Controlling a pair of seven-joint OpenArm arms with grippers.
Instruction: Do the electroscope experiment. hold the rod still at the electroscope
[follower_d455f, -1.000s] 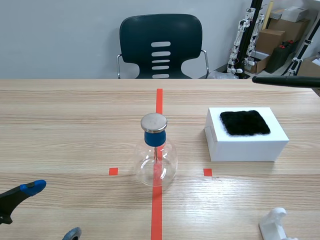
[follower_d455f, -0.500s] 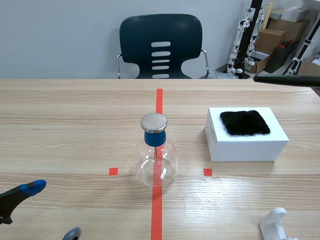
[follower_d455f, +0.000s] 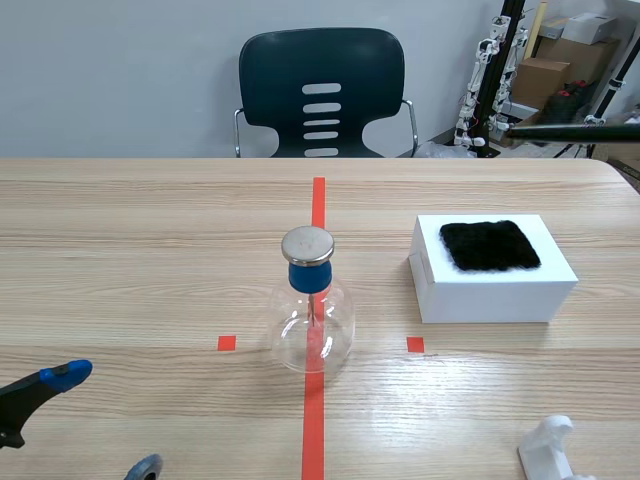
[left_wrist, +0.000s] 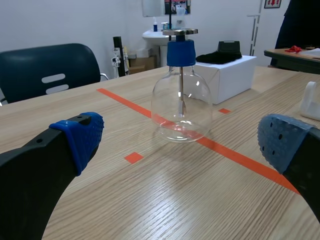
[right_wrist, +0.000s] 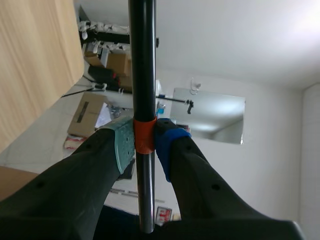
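The electroscope (follower_d455f: 311, 312) is a clear glass flask with a blue stopper and a round metal cap, standing on the orange-red tape line at the table's middle. It also shows in the left wrist view as the electroscope (left_wrist: 181, 100), well ahead of my open left gripper (left_wrist: 185, 145), whose blue pads are wide apart. My left gripper (follower_d455f: 90, 420) rests low at the near left corner. A black rod (follower_d455f: 570, 131) comes in level at the upper right, high above the table and far from the flask. My right gripper (right_wrist: 145, 142) is shut on the black rod (right_wrist: 142, 60) at its orange band.
A white box (follower_d455f: 492, 271) topped with a black fur cloth (follower_d455f: 490, 245) sits right of the flask. A white stand (follower_d455f: 555, 452) is at the near right edge. A dark chair (follower_d455f: 321, 92) stands behind the table; boxes and equipment crowd the back right.
The rod at the upper right has risen a little. The left arm and the flask have not moved.
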